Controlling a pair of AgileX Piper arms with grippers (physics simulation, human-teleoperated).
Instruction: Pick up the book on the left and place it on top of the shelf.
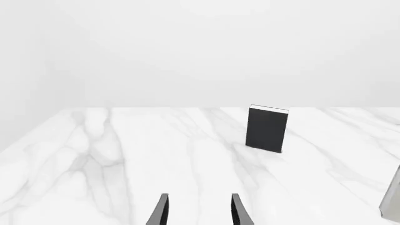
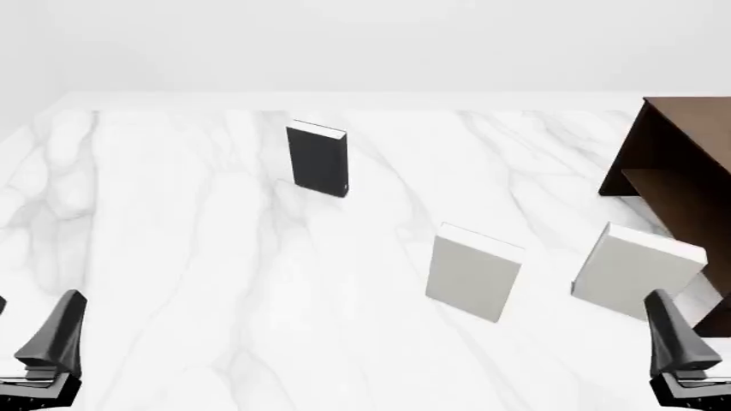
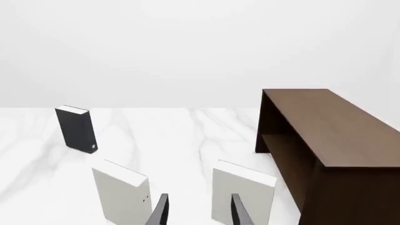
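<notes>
At the back of the table, just left of the middle, the book (image 2: 317, 159) stands upright and untouched, well apart from the shelf (image 2: 682, 163) at right, both the left hand (image 1: 198, 211) and right hand (image 3: 198, 211) open and empty, so everything remains.

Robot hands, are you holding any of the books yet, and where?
No. The left gripper and right gripper are both open and hold nothing. The black book stands untouched on the table.

Left gripper (image 2: 46, 342) and right gripper (image 2: 682, 347): dark grey, glossy, tapered blade-like fingers (image 1: 160, 211) at the frame's lower corners.
</notes>
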